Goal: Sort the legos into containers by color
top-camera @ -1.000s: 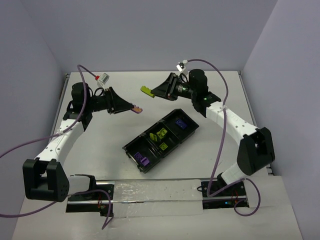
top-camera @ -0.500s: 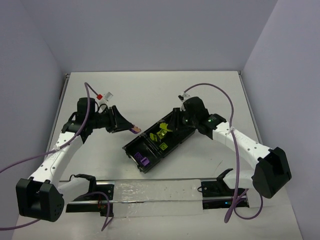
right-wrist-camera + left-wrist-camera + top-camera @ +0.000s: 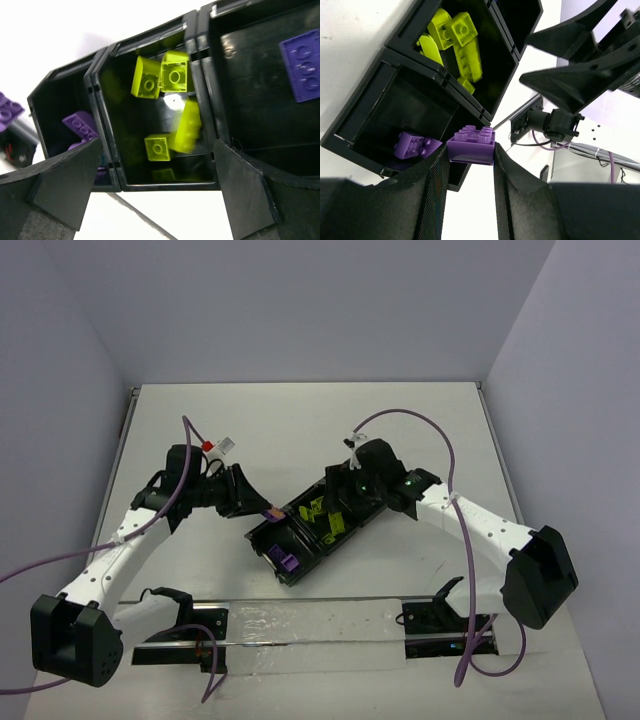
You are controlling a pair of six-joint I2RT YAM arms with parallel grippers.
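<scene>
Both arms have swung in over the tray (image 3: 300, 575) since a second ago. The right gripper (image 3: 155, 172) has dropped its load and now stands wide open above the middle compartment (image 3: 120, 150), where a blurred yellow-green brick (image 3: 187, 125) lies among others. The left gripper (image 3: 470, 152) clamps a purple brick (image 3: 471, 145) just over the rim of the end compartment (image 3: 385, 107).

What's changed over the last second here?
The right hand swung down over the middle compartment of the tray and opened, letting its yellow-green brick drop in. The left hand moved toward the end compartment, still shut on a purple brick. The tray stayed put.
</scene>
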